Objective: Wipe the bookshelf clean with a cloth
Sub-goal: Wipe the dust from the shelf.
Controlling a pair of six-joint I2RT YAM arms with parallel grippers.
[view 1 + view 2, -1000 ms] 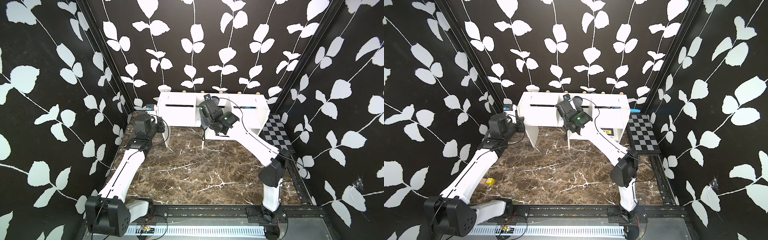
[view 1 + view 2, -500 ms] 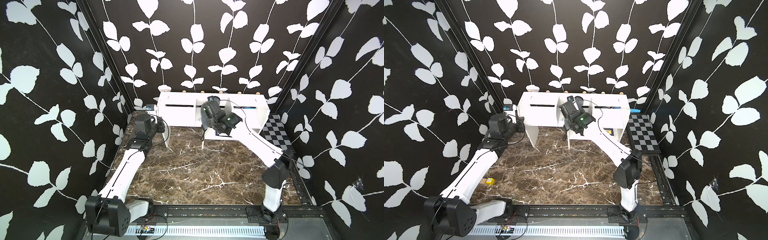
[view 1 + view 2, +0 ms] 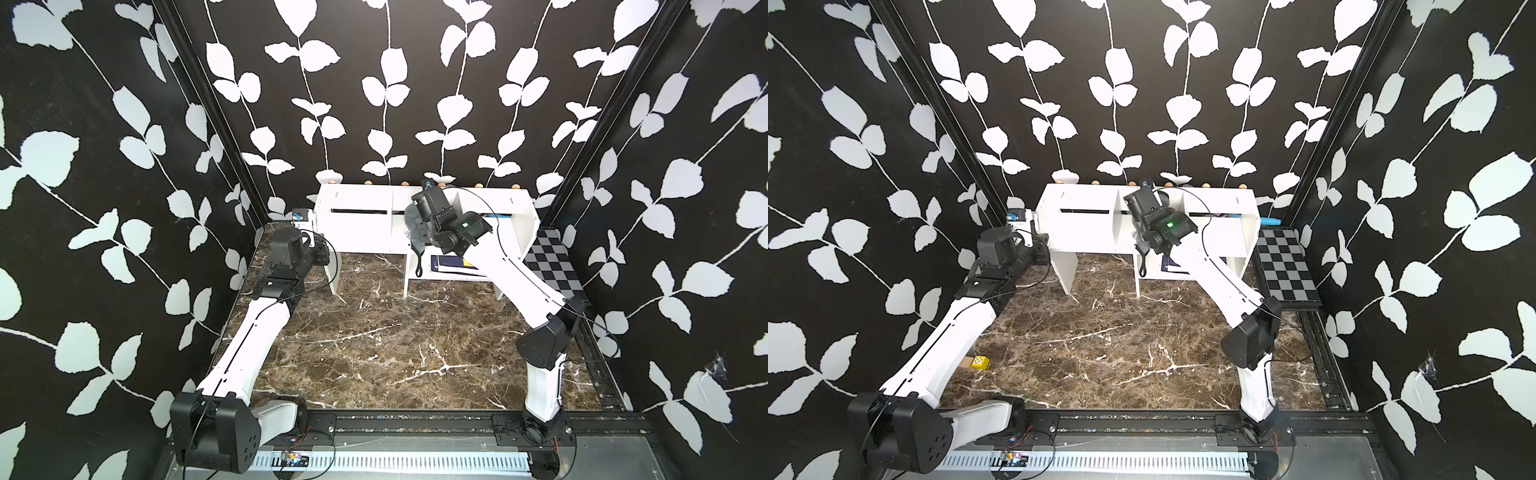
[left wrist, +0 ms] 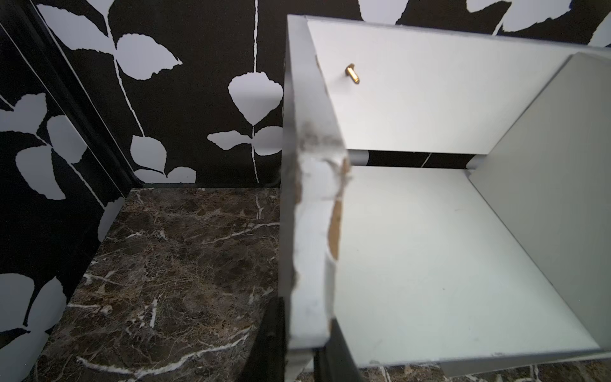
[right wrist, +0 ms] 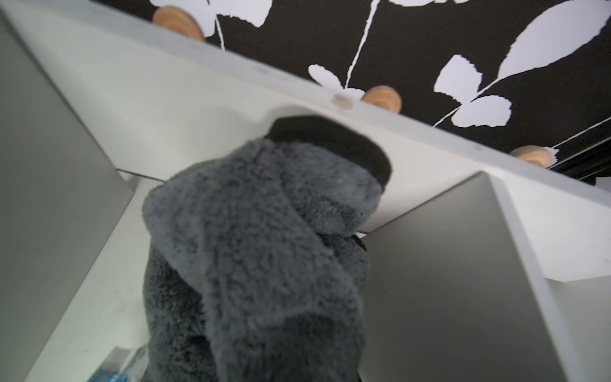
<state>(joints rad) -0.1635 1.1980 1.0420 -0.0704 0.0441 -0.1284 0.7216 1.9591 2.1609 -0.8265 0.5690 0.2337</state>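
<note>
The cloth (image 5: 264,248) hung bunched in the middle bay of the shelf (image 3: 357,232), pinched by the right claw (image 3: 419,223), apparently to rub the back wall. The left claw (image 4: 302,344) gripped the shelf's end panel, likely steadying it. Since a second before, the right arm had edged toward the shelf's right end.

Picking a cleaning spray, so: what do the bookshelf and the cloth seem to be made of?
The bookshelf looks like white-coated fibreboard or similar: smooth matt panels, and a chipped side-panel edge shows a tan core. The cloth looks like dark grey plush microfibre or fleece: fuzzy pile, with smooth black edging.
</note>
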